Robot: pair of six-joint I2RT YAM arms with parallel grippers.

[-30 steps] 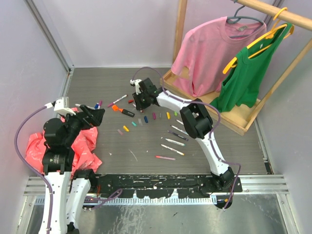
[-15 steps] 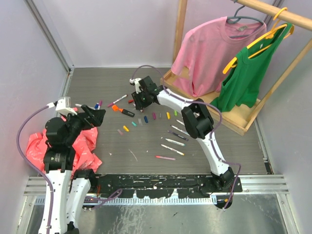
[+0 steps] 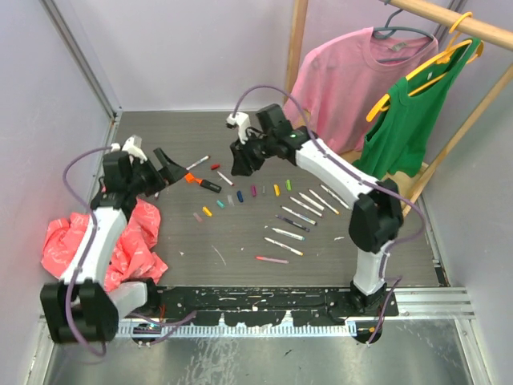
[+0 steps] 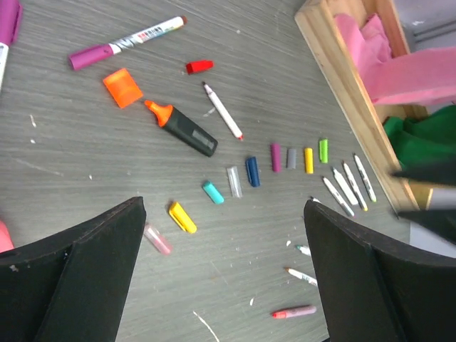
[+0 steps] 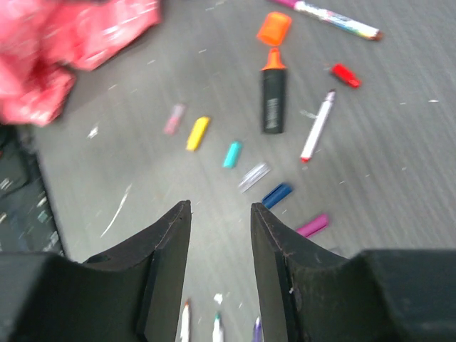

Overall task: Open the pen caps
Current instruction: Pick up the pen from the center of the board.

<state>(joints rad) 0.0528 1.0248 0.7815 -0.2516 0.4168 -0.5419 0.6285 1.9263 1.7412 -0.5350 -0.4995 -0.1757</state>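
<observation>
Several pen caps lie in a curved row on the table: yellow (image 4: pixel 182 216), teal (image 4: pixel 212 192), blue (image 4: pixel 252 171), magenta (image 4: pixel 276 157) and green (image 3: pixel 288 186) among them. A red cap (image 3: pixel 214 167) and an orange cap (image 3: pixel 189 178) lie apart, beside the orange-black marker (image 3: pixel 208 185). Near it is an uncapped white pen (image 5: pixel 318 134), and further back a purple-capped pen (image 4: pixel 125 43). More uncapped pens (image 3: pixel 309 200) lie to the right. My left gripper (image 4: pixel 224 206) hovers wide open and empty to the left of the row. My right gripper (image 5: pixel 220 205) hangs above the caps, open with nothing between its fingers.
A crumpled red plastic bag (image 3: pixel 96 241) lies at the left under my left arm. A wooden clothes rack base (image 3: pixel 385 188) stands at the right with a pink shirt (image 3: pixel 345 80) and a green shirt (image 3: pixel 409 128) hanging over it.
My right gripper has opened a little and lifted off the table; the white pen below it now shows. My left gripper has moved lower.
</observation>
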